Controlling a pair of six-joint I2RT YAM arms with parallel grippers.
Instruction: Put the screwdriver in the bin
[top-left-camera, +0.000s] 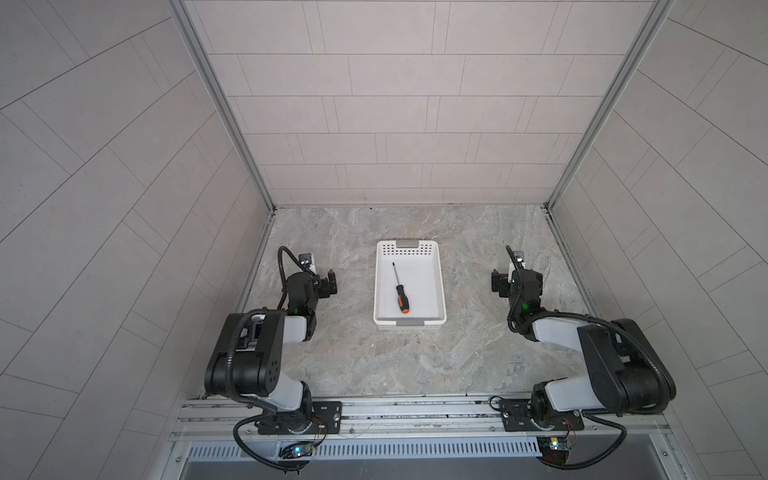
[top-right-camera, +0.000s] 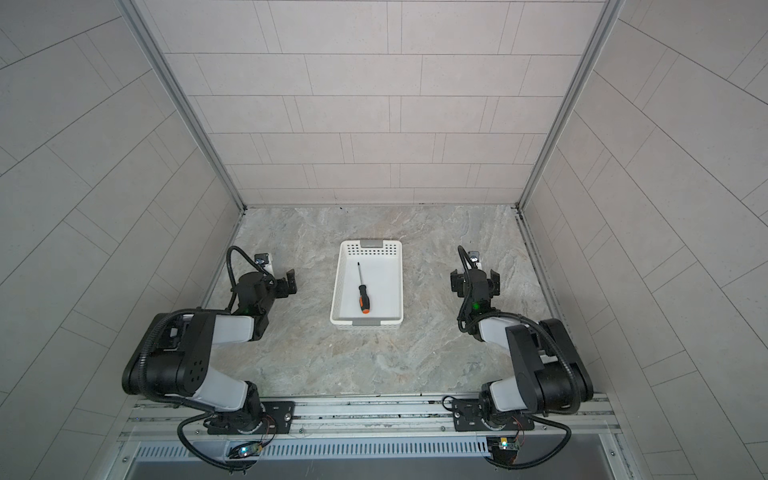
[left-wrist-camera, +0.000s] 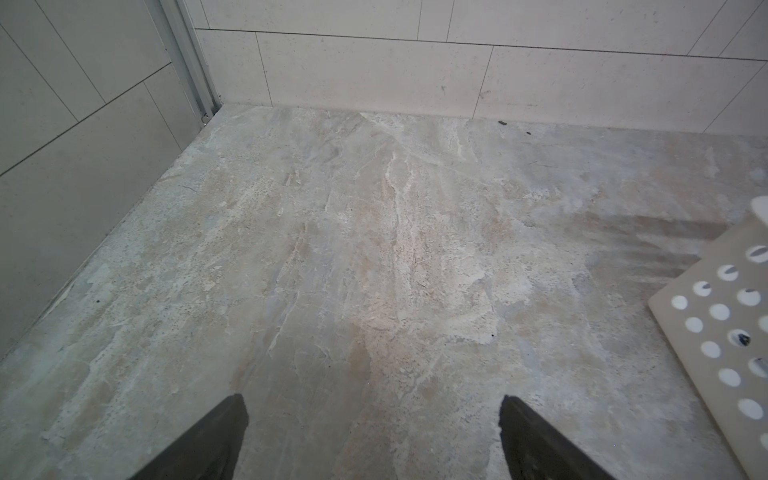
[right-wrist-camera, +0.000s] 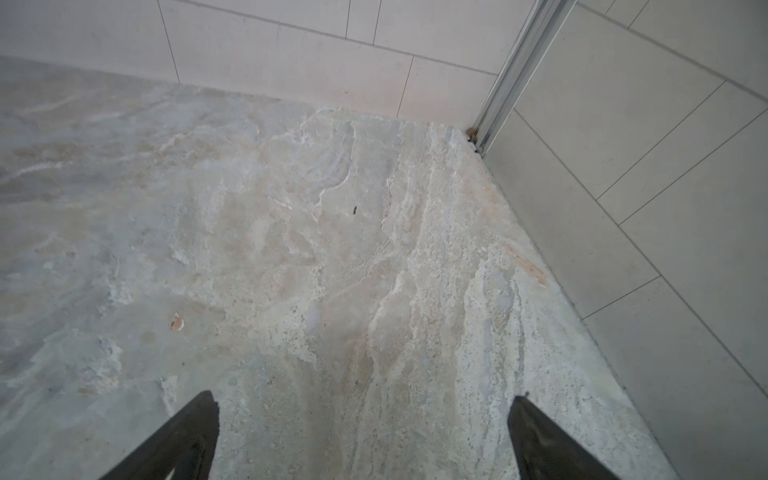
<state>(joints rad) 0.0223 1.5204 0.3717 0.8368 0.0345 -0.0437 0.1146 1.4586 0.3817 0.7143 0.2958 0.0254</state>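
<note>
- The bin (top-left-camera: 420, 279) (top-right-camera: 384, 279) sits on the table (top-left-camera: 374, 357) (top-right-camera: 324, 361) about midway between its left and right edges and nearer its back edge. The grey-handled short ends face the back and front edges.
- The screwdriver (top-left-camera: 401, 293) (top-right-camera: 363, 291) lies flat on the bin's floor in both top views, free of both grippers. Its orange-and-black handle points toward the front edge. Its thin shaft runs toward the back edge and leans slightly left, with the tip short of the perforated back wall.
- The left gripper (top-left-camera: 329, 284) (top-right-camera: 291, 282) is near the table's left edge, level with the bin and well apart from it. In the left wrist view its jaws (left-wrist-camera: 374, 405) are spread wide with only bare table between them, so it has hold of nothing. A corner of the bin's perforated wall (left-wrist-camera: 715, 332) shows at the side of that view.
- The right gripper (top-left-camera: 515, 283) (top-right-camera: 474, 280) is near the table's right edge, also level with the bin and well apart from it. In the right wrist view its jaws (right-wrist-camera: 363, 401) are spread wide over bare table, and it has hold of nothing.
</note>
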